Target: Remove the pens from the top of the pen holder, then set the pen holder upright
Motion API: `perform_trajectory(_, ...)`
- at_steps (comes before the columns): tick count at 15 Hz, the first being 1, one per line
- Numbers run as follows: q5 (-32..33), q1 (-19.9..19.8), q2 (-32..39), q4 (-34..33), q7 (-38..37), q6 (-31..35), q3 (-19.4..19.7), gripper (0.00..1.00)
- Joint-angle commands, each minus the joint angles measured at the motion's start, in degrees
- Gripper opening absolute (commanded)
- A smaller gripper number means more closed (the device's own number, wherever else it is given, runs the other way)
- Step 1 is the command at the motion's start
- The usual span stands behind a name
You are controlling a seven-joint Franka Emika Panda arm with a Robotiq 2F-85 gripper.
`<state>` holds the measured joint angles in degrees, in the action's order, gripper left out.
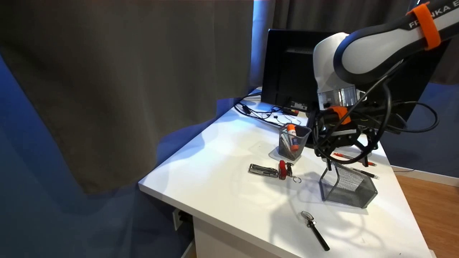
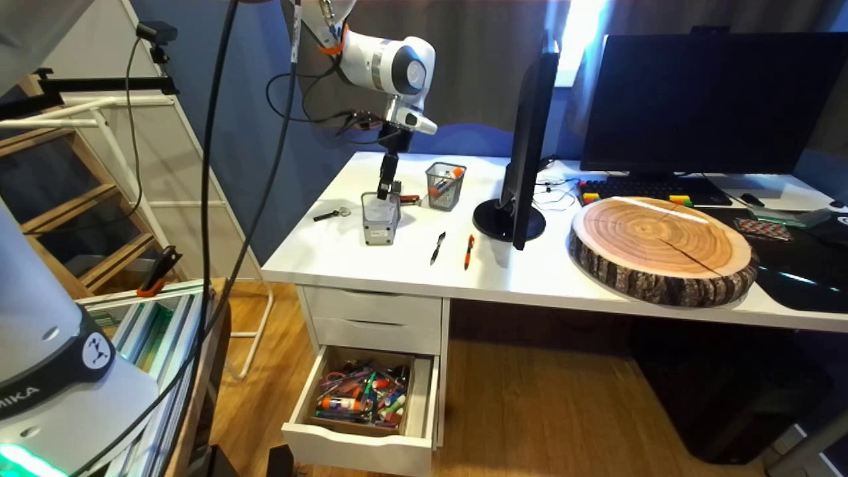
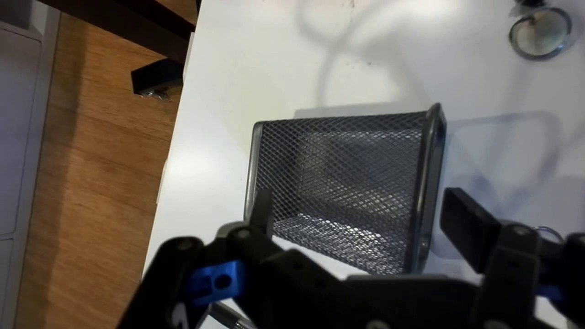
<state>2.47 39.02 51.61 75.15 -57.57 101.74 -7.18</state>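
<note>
The pen holder, a dark grey mesh box [image 1: 346, 195], lies on its side on the white desk. It also shows in an exterior view [image 2: 379, 228] and in the wrist view [image 3: 347, 183], with its open rim to the right there. Nothing lies on top of it. A red-orange pen [image 1: 353, 158] and a black pen [image 1: 365, 173] lie on the desk beside it; both show in both exterior views, the red-orange pen [image 2: 469, 252] and the black pen [image 2: 438, 248]. My gripper [image 3: 365, 219] is open and empty above the holder, one finger near its base end, the other past its rim.
An upright mesh holder [image 1: 287, 148] with a glue stick stands nearby. A multi-tool [image 1: 263, 171] with a red item and a black stick with a round lens [image 1: 318, 234] lie around the fallen holder. A monitor [image 2: 530, 132] stands behind. A drawer [image 2: 361, 454] is open below.
</note>
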Motion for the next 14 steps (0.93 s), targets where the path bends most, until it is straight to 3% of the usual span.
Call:
perform_trajectory(1, -0.01, 0.99, 3.51, -5.74, -1.25, -3.76, 0.57, 0.73)
perform_trajectory(3, -0.10, 0.66, 3.81, -6.05, -0.65, -3.93, 0.51, 0.66)
perform_trajectory(11, -1.49, -3.70, 0.34, -1.01, 8.33, 0.55, -1.32, 0.09)
perform_trajectory(14, -2.10, -5.87, -2.43, 1.39, 11.95, 1.76, -2.10, 0.01)
